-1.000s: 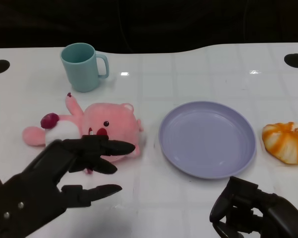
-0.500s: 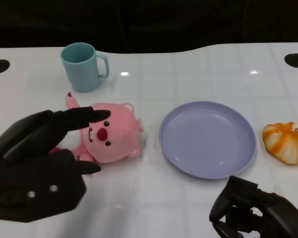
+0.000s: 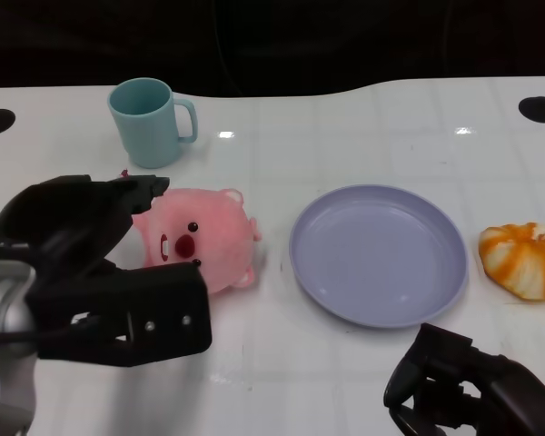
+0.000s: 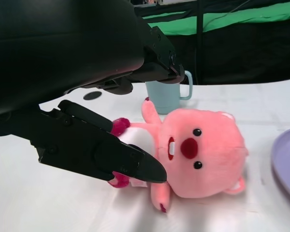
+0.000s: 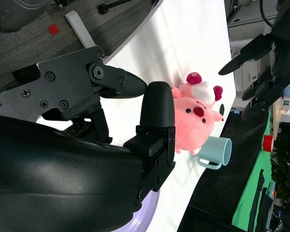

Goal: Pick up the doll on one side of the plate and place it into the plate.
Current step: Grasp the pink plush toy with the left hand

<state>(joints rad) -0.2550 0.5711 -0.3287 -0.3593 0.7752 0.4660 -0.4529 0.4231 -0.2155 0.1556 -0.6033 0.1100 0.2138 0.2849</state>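
The pink plush doll (image 3: 200,238) lies on the white table left of the purple plate (image 3: 377,254), face up. My left hand (image 3: 91,272) hovers over the doll's body and hides it, leaving only the head showing. In the left wrist view the doll (image 4: 198,154) lies between spread fingers (image 4: 106,152), one low by its belly and the others above; no grip shows. My right hand (image 3: 463,386) rests at the near edge below the plate, fingers curled in on nothing. The right wrist view shows the doll (image 5: 195,118) beyond those curled fingers (image 5: 154,125).
A teal mug (image 3: 150,121) stands behind the doll, close to my left hand. An orange and white striped plush (image 3: 524,259) lies right of the plate. The table's far edge runs behind the mug.
My left hand has moved left and turned, staying at about the same height over the doll's body, hiding it. The right hand has stayed still.
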